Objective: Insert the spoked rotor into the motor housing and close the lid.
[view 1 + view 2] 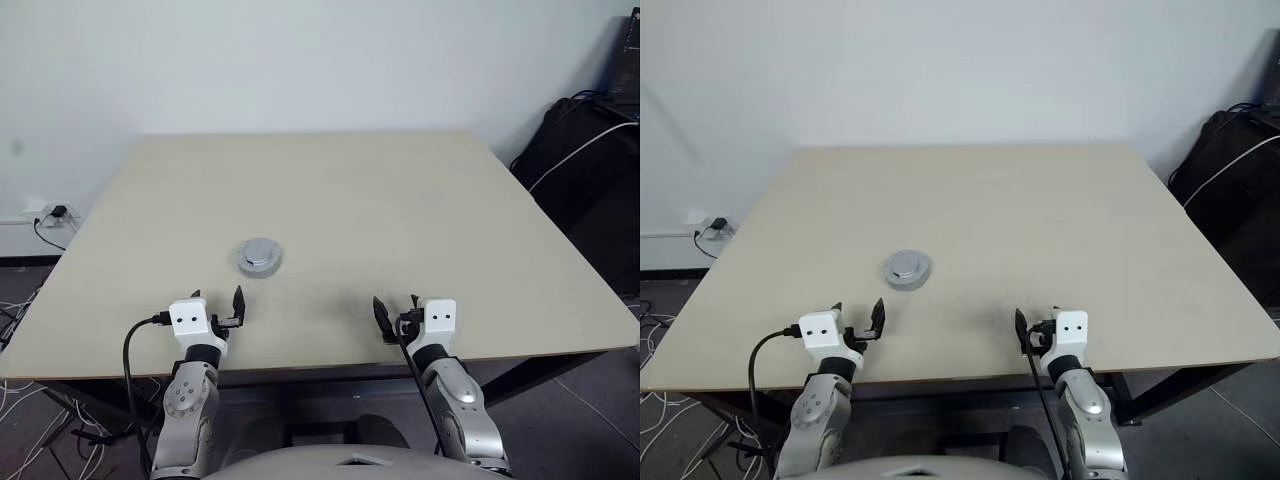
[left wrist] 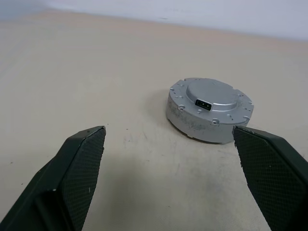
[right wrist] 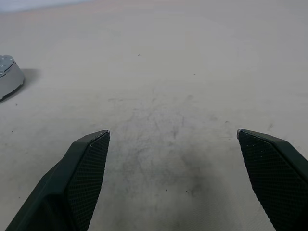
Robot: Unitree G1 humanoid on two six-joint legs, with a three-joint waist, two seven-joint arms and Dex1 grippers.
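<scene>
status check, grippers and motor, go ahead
Left gripper open, empty, near table edge. Right gripper open, empty. Closed silver motor assembly stands alone on table, ahead of left gripper, lid on top. Nothing in the way.

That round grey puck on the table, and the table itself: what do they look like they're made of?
The round puck looks like cast or machined metal, probably aluminium: matte silver-grey, small screws around its rim, a dark socket on top. The table looks like laminate or painted board: smooth, pale beige, faintly scuffed dark near the front edge. Neither can be confirmed by look alone.
</scene>
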